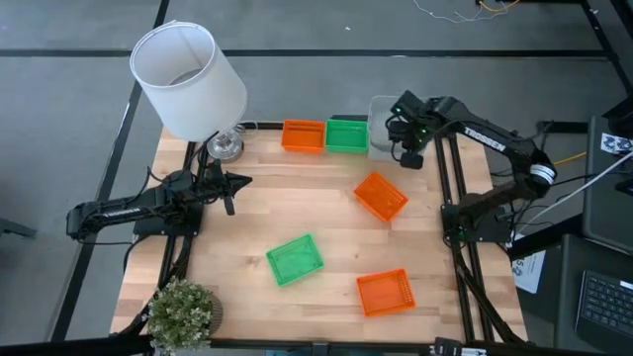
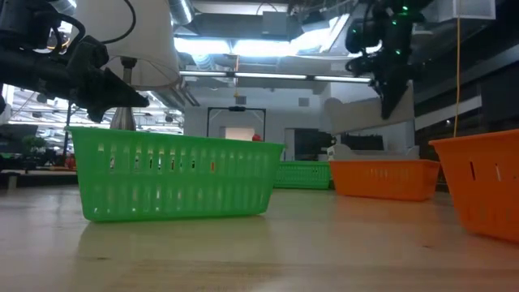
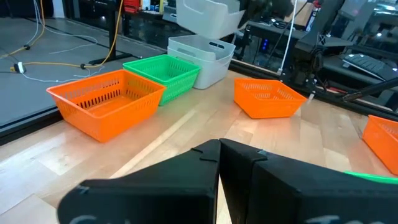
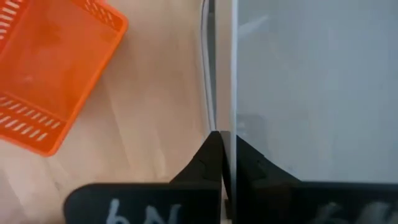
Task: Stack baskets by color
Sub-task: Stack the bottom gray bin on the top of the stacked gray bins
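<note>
Left gripper [image 1: 230,193] hangs over the left side of the surface [image 1: 247,237], jaws pressed together, nothing in them. White lampshade [image 1: 188,79] stands at the far-left corner, small potted plant [image 1: 183,311] at the near-left corner.

1 green basket [image 1: 294,259] sits near-centre, alone. Along the far edge, in a row: 1 orange basket [image 1: 304,135], touching a green basket [image 1: 346,134], which sits just beside a pale grey-white basket [image 3: 199,53] on its right.

1 orange basket [image 1: 381,196], rotated, lies right of centre; another orange basket [image 1: 385,293] lies near-right, well apart from it.

Right gripper [image 1: 408,153] is at the far right, jaws pinching the thin wall of a second pale grey-white basket [image 3: 208,15]. Left wrist view shows this one lifted and tilted directly above the grey-white basket on the surface. Can't tell whether the two touch, or whether the lower one is a single basket or a stack.
</note>
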Tool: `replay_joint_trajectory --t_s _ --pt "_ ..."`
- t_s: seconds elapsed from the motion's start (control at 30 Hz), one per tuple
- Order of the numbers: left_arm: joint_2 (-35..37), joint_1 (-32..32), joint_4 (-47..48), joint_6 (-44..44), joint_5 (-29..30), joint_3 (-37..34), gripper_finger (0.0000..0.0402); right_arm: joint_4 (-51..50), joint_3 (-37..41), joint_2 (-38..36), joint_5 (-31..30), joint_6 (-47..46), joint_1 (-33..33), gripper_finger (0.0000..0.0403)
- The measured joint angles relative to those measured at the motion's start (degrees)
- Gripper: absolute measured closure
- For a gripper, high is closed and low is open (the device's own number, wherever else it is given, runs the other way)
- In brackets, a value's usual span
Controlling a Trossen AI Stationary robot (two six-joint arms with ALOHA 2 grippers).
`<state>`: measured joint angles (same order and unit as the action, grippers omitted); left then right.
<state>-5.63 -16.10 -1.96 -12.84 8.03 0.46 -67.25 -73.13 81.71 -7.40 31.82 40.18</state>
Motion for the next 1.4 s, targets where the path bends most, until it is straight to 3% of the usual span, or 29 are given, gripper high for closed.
replay_joint_trajectory --t_s 0.37,0.57,0.93,1.4 --pt "0.02 0.0 0.0 0.0 0.0 0.01 0.0401 12.64 12.19 -4.24 1.64 5.01 4.88 0.0403" --pt "0.0 0.0 0.0 2.36 0.02 0.0 0.0401 17.26 15.07 -4.24 4.85 7.47 5.88 0.0403" --pt "0.0 0.0 0.0 2.97 0.02 0.01 0.0401 18.3 17.2 -4.24 5.18 7.53 8.16 0.0401" --pt "0.0 0.0 -0.02 2.95 0.02 0.01 0.0401 20.39 17.2 -4.23 7.49 10.66 8.35 0.0315"
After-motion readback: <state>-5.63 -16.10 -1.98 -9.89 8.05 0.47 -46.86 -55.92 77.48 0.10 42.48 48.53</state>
